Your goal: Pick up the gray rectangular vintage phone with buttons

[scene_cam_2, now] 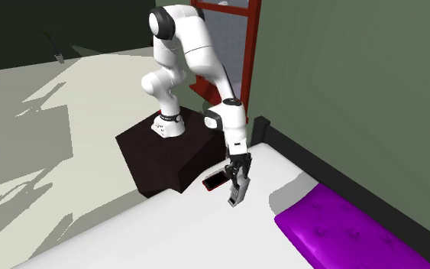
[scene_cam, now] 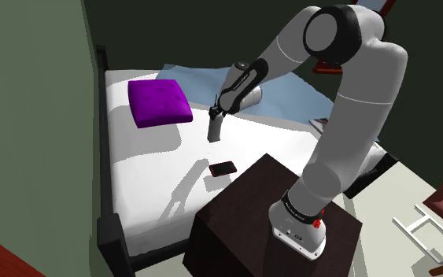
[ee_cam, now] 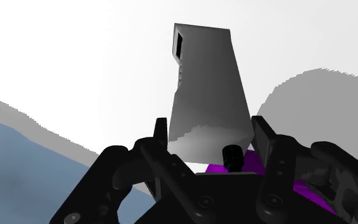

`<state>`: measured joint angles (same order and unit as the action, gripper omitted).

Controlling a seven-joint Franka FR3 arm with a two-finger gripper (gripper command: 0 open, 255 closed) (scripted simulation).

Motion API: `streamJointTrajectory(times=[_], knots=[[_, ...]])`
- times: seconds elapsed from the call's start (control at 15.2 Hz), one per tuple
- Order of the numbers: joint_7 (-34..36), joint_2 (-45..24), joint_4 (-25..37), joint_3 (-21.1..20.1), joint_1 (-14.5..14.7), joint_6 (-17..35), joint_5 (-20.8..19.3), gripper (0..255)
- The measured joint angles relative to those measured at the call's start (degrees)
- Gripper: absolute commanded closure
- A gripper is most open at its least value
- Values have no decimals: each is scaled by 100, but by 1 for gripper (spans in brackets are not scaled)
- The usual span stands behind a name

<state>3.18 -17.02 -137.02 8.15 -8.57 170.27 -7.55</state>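
Wrist view: the gripper [ee_cam: 212, 141] hides the lower end of the phone [ee_cam: 206, 95], its fingers clamped on the phone's two sides. The buttons are hard to make out, apart from a dark slot on one narrow face. The grey phone hangs near the pillow [scene_cam: 159, 101], above the bed [scene_cam: 145, 185], its long axis almost upright and its free end pointing down.

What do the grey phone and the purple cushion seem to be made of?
The grey phone looks like hard matt plastic or metal: flat faces, sharp edges, no shine. The purple cushion seems soft fabric: rounded edges, faint dimples.
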Motion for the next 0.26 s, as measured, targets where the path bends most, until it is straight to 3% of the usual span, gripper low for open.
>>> streamJointTrajectory(times=[0.26], knots=[[4,287,-39,15,29,-249,-17,255]])
